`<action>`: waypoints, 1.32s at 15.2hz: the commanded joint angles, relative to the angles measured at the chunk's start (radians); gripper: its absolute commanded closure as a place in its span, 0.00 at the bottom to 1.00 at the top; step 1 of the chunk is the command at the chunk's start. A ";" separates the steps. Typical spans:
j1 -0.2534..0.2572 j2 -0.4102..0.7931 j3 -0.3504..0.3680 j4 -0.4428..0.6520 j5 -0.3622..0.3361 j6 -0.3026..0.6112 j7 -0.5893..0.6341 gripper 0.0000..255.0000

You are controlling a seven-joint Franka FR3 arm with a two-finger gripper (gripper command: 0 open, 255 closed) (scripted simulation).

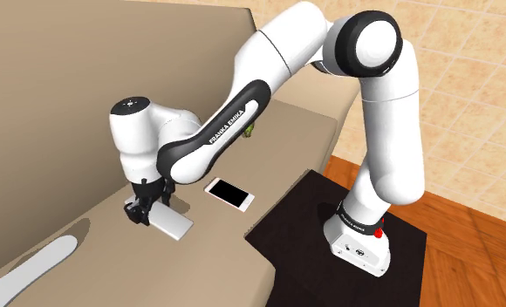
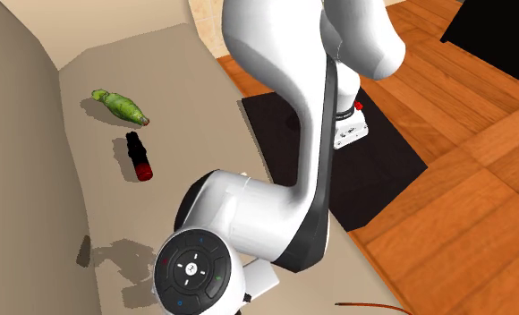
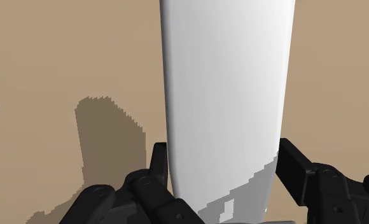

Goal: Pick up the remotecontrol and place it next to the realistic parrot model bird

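Early yet: your hand grips the white remote mid sofa seat; green parrot well apart, far end. Lift, carry, placing remain.

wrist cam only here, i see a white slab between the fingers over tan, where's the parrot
Observer: The green parrot lies on the same tan seat, well away from the gripper.
Operator: anything between it and the arm
Observer: A black and red object lies close to the parrot, on the arm's side of it.
Operator: and around the slab
Observer: A white phone with a black screen lies close beside the remote, not touching it.
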 commanded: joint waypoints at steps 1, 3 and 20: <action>-0.006 -0.018 0.008 0.002 0.012 -0.018 -0.009 1.00; -0.012 -0.035 0.016 0.005 0.025 -0.037 -0.017 1.00; -0.223 -0.350 0.046 -0.293 0.214 0.009 -0.282 1.00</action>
